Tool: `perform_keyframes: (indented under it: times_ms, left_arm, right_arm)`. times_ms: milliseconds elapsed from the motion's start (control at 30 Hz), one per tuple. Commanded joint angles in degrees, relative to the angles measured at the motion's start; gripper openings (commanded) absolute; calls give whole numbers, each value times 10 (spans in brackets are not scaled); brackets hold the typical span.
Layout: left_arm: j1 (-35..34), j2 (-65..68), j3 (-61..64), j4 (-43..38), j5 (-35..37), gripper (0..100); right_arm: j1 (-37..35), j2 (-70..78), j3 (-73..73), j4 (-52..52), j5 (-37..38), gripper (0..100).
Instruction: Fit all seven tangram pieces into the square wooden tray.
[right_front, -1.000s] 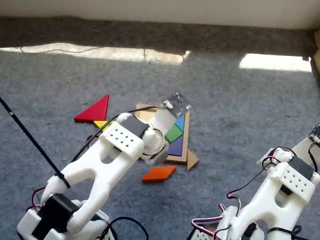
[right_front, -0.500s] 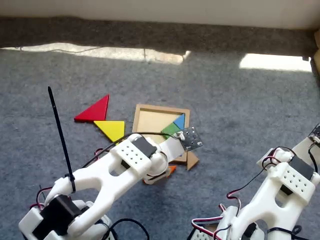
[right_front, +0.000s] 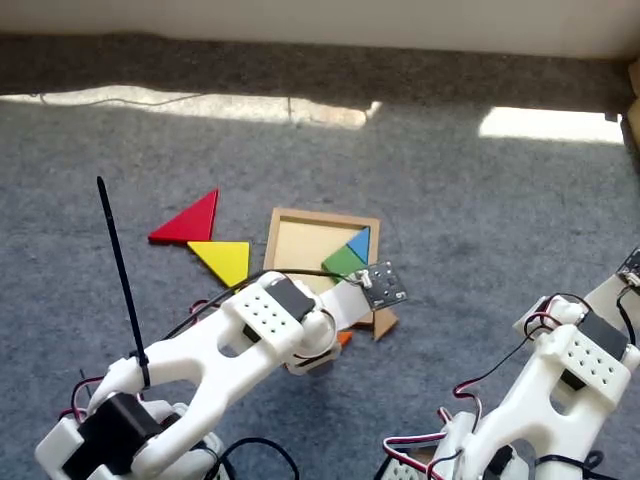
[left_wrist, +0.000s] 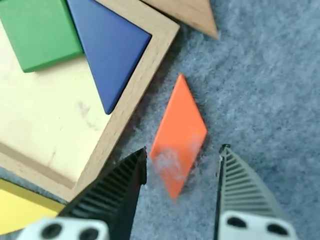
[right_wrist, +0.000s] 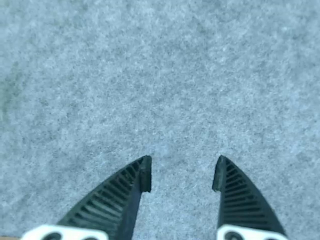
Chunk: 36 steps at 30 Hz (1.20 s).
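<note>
Left arm has swung down off the tray (left_wrist: 136, 102). Now the left fingers (left_wrist: 126, 176) sit wide open with the orange piece (left_wrist: 179, 135) right between them, nothing gripped yet, looks lined up for a grab. The tray, just beside one finger, holds a green square (left_wrist: 37, 30) and a blue triangle (left_wrist: 107, 45). Right fingers (right_wrist: 127, 192) hang open, empty.

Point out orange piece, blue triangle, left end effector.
orange piece (left_wrist: 179, 131), left wrist view, middle of its top face.
blue triangle (left_wrist: 106, 45), left wrist view, middle of its face.
left end effector (left_wrist: 183, 149), left wrist view, midway between its open fingertips.
</note>
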<state>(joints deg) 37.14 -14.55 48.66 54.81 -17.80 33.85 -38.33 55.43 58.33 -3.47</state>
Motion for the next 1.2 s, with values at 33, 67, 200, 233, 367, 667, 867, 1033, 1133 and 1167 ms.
perform_keyframes:
  times_ms: [33,67,200,233,367,667,867,1033,1133,1167]
  left_arm:
    - [9,-12,20,-18,-1,231]
    - [9,-12,32,-33,-1,229]
    - [9,17,44,-58,-1,228]
    - [7,30,29,-58,0,228]
    - [6,87,-25,-25,15,219]
    - [9,72,-54,28,19,136]
    - [4,-55,-51,110,37,162]
    - [9,-97,-51,126,102,312]
    - [9,-96,-51,122,101,281]
    - [9,-96,-50,122,101,267]
  right_arm:
    - [-6,-10,-3,-9,0,205]
    - [-6,-10,-3,-9,0,205]
    - [-6,-10,-3,-9,0,205]
    - [-6,-10,-3,-9,0,205]
    - [-6,-10,-3,-9,0,205]
    - [-5,-10,-2,-9,0,205]
    - [-5,-10,-2,-9,0,205]
    - [-5,-10,-2,-9,0,205]
    - [-5,-10,-2,-9,0,205]
    - [-5,-10,-2,-9,0,205]
